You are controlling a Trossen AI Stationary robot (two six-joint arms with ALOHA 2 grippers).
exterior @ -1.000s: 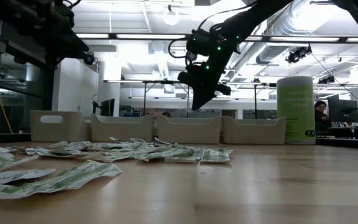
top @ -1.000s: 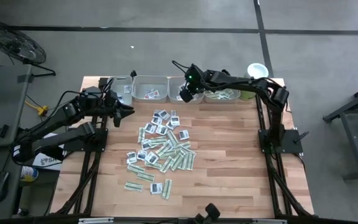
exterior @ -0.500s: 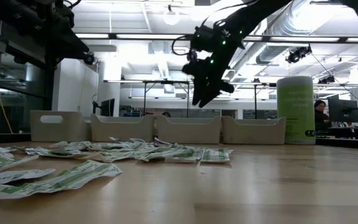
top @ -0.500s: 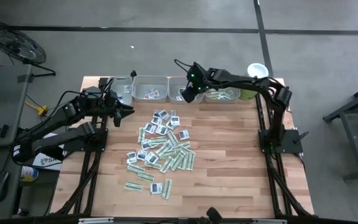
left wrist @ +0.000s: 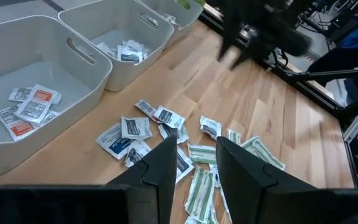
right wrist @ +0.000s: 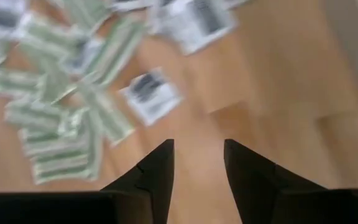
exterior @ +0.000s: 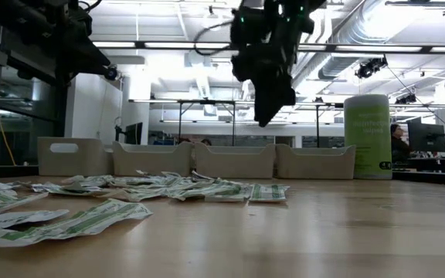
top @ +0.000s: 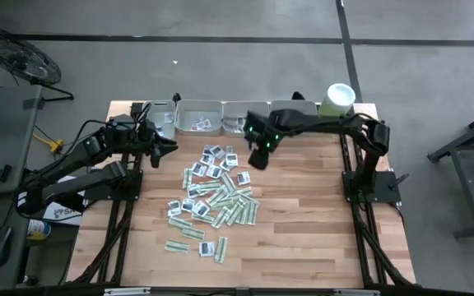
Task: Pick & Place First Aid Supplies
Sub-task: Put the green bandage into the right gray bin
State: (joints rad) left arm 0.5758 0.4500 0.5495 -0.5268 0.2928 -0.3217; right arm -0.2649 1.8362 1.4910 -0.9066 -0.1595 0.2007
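Observation:
The first aid supplies (top: 212, 193) lie in a loose pile on the middle of the wooden table: narrow green-white strips and squarish white sachets with dark marks, also seen in the low view (exterior: 161, 188). My right gripper (top: 259, 158) hangs open over bare wood just right of the pile's far end, pointing steeply down, with nothing between its fingers (right wrist: 197, 155). My left gripper (top: 167, 148) waits open at the far left, raised above the table (left wrist: 197, 146). A few sachets (left wrist: 30, 106) lie inside the grey trays.
Several grey trays (top: 198, 117) stand in a row along the far edge (exterior: 234, 161). A tall pale green tub with a white lid (top: 338, 97) stands at the far right (exterior: 368, 137). Bare wood stretches to the right of and nearer than the pile.
My right gripper has swung from above the trays at the far edge toward the near edge, out over the table beside the pile's far end. It has tipped to point more steeply down. The pile and my left arm have kept still.

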